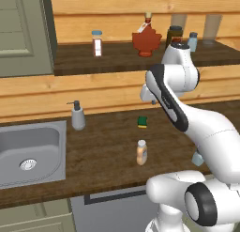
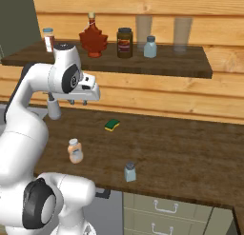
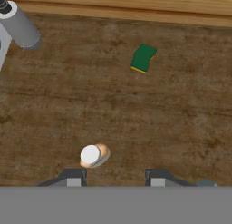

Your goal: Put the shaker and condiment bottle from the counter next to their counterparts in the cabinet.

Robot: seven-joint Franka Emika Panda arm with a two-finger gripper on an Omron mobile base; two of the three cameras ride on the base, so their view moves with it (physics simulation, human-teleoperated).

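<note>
Dark brown wooden bench (image 2: 181, 148), carrying: one tan-orange condiment bottle (image 2: 75, 151) with a whitish cap, upright, near the front edge; one pale blue-grey shaker (image 2: 130, 172) with a grey cap, upright, to the bottle's right and well apart from it; one green sponge (image 2: 112, 125) with a yellow underside, further back; one grey soap dispenser (image 1: 77, 116) beside the inset steel sink (image 1: 14, 177).

Shelf of the cabinet (image 2: 190, 67), above, backed by light planks: clear jar (image 1: 97, 42) with blue lid; red maple-leaf bottle (image 2: 93, 38); dark brown jar (image 2: 125, 43); a second pale blue-grey shaker (image 2: 150, 47), just right of the brown jar.

Gripper (image 3: 116, 178): hovers over the bench, empty, its jaws well apart; in the hand view the condiment bottle's cap sits just above the left fingertip (image 3: 72, 178).
</note>
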